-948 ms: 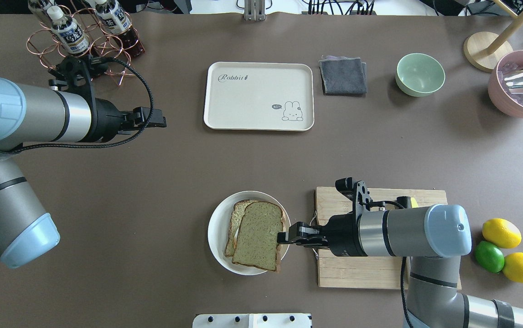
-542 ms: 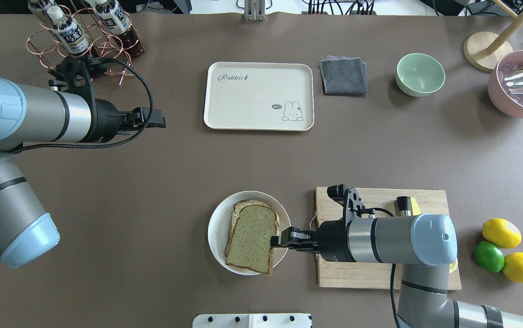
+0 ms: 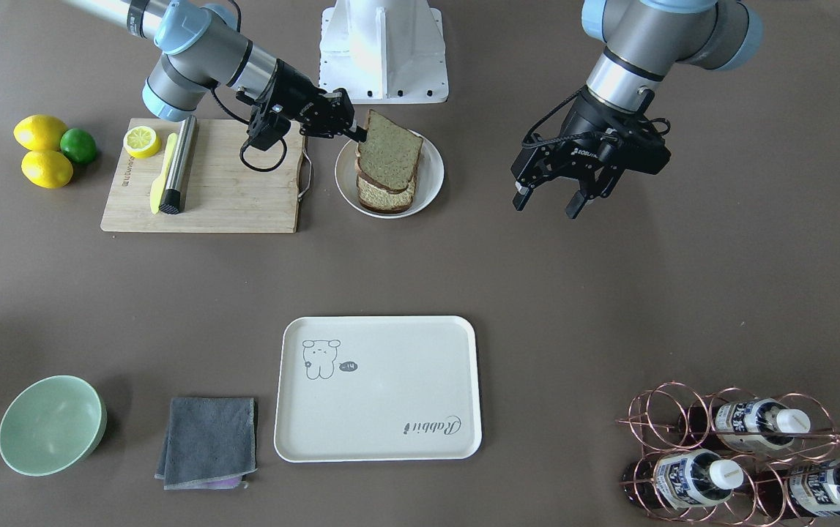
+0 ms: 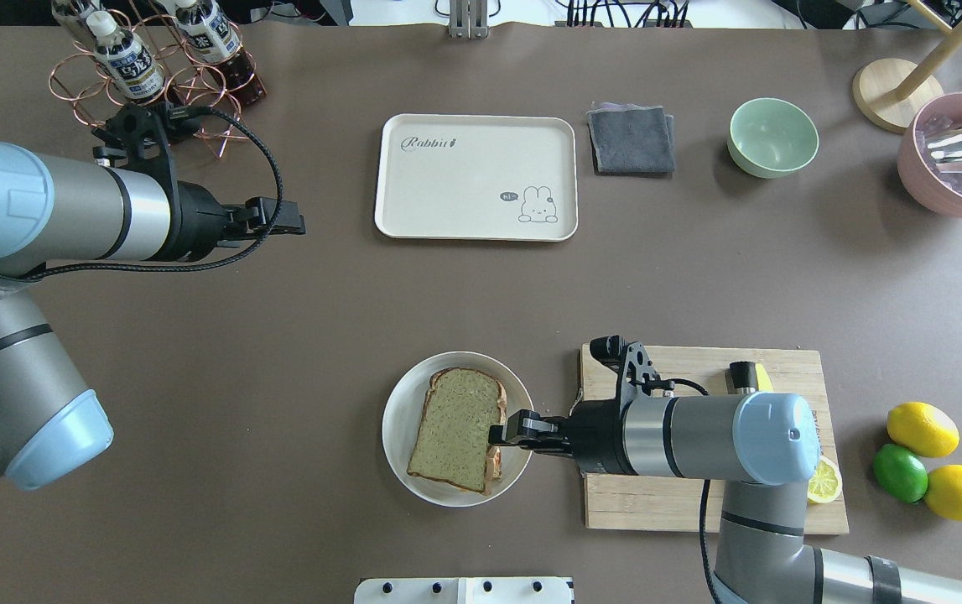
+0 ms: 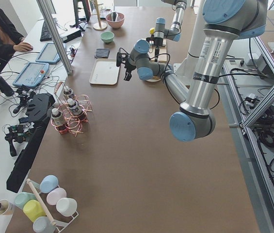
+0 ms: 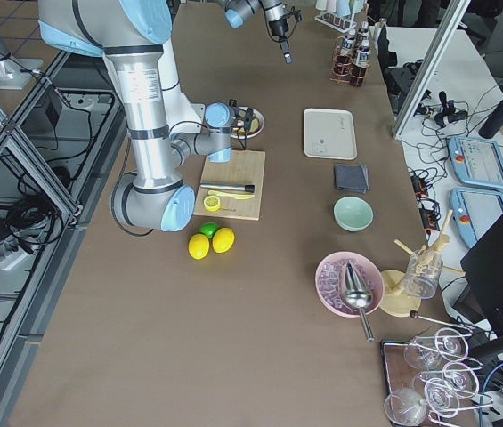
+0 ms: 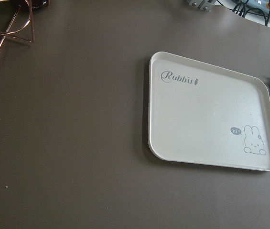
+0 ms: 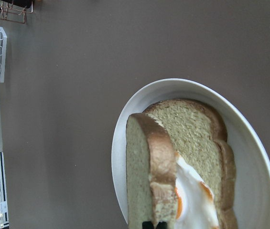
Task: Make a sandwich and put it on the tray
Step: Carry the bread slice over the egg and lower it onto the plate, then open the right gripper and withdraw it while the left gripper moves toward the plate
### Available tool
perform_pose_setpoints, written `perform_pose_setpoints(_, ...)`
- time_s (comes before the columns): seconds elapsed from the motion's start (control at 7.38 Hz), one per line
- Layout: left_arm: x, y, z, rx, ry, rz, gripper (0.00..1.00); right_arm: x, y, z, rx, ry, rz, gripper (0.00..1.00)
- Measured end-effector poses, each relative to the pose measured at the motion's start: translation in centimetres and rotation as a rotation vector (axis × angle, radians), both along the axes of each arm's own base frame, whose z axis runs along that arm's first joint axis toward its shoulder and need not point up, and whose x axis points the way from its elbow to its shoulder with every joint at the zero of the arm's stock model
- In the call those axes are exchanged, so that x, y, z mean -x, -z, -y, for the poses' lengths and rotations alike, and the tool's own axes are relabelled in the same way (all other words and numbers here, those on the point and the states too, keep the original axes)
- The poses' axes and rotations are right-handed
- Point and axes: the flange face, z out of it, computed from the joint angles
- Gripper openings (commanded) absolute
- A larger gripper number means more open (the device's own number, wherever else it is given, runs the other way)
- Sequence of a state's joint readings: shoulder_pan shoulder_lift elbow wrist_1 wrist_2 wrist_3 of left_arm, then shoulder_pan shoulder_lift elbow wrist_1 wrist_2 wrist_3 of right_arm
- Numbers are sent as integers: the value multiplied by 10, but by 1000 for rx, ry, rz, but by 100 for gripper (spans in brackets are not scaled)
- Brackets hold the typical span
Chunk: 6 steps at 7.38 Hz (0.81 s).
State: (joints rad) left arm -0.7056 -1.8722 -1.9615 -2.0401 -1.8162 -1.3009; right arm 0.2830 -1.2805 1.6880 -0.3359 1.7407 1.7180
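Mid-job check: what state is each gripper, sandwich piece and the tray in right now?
Right gripper: shut on top bread slice.
Top bread slice: tilted up over egg.
Egg: lying on bottom bread slice.
Bottom bread slice: flat on plate.
Tray: nothing on it.
Left gripper: jaws open, holding nothing.

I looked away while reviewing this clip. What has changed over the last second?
The right gripper, shut on the top bread slice, slid toward the robot's left, drawing the slice over the lower slice and egg on the plate until it nearly covers them. The left gripper, open, and the tray have not moved.
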Motion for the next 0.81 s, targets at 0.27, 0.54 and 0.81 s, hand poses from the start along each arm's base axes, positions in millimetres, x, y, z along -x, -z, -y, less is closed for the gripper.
perform_pose_setpoints(0.27,-1,-1,1,0,-1,2,95,10,-3,6,2,-17,-12,0)
perform_pose_setpoints(0.54,-1,-1,1,0,-1,3,95,13,-8,8,1,-23,-22,98)
perform_pose_setpoints(0.81,0,-2,1,0,-1,3,97,12,-10,9,3,-25,-25,99)
